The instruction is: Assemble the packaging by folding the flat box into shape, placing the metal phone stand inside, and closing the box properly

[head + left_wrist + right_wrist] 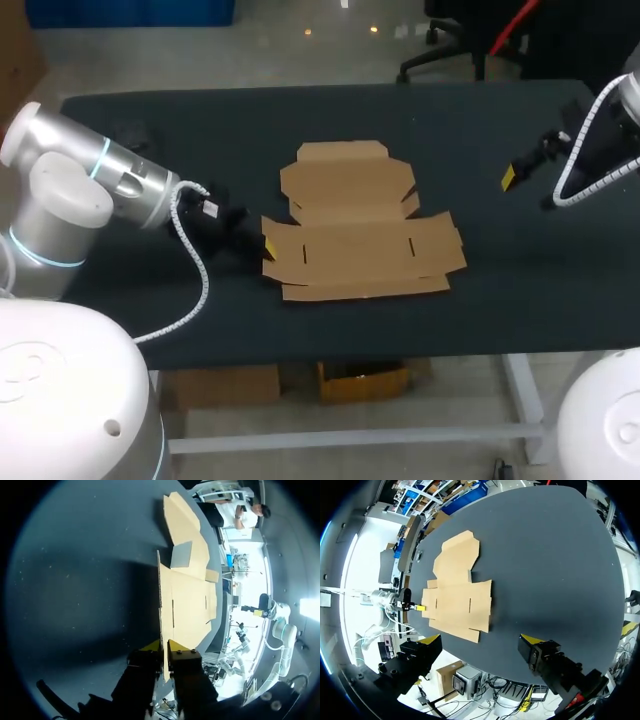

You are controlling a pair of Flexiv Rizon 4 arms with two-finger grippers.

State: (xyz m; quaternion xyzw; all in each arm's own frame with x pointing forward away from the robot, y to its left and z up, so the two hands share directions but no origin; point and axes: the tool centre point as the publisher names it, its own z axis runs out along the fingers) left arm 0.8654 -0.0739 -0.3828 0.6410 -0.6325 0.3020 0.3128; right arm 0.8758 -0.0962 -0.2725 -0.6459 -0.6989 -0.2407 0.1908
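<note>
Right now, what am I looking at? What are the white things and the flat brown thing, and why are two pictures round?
The white things are a robot's left arm and right arm. One picture looks down from above; each round one comes from a camera on an arm's wrist. On the black table lies a flat cardboard box, not folded yet. The left gripper pinches the box's edge between its yellow-tipped fingers. The right gripper is open and holds nothing.
</note>
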